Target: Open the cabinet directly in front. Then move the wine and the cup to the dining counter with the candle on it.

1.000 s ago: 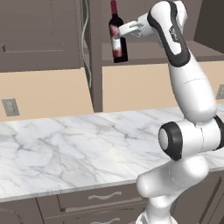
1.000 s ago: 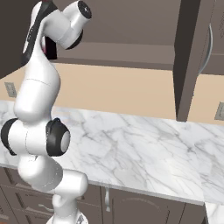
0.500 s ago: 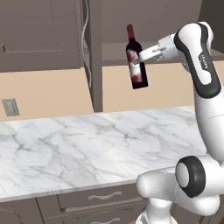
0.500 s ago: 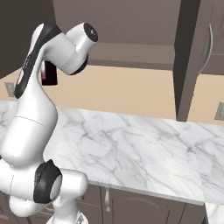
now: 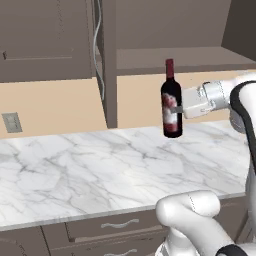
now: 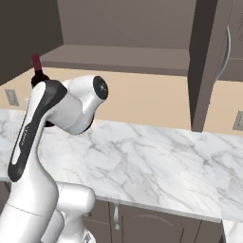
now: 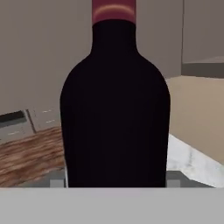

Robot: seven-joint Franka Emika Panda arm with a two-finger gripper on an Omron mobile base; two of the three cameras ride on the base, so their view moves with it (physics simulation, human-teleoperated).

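The wine (image 5: 171, 100) is a dark bottle with a red foil neck and a white-and-red label. It hangs upright above the back of the marble worktop (image 5: 75, 170). My gripper (image 5: 174, 109) reaches in from the right and is shut on its body at label height. In the hand view the wine (image 7: 114, 109) stands close between my fingertips. From the right, its red neck (image 6: 36, 63) and dark shoulder show behind my arm. The cabinet (image 5: 170, 55) stands open above, with one door (image 5: 47, 40) swung left and the other (image 6: 209, 61) swung right. The cup, the dining counter and the candle are out of view.
A beige backsplash (image 5: 55, 107) with a wall socket (image 5: 12, 122) runs behind the worktop. Drawers with short silver handles (image 5: 119, 224) sit under it. The open door edge (image 5: 109, 65) hangs just left of the bottle. Wooden floor (image 7: 26, 157) shows past the bottle.
The arm has carried the wine out of the cabinet, rightward and down, over the worktop. The bottle, tilted half a second ago, now hangs upright.
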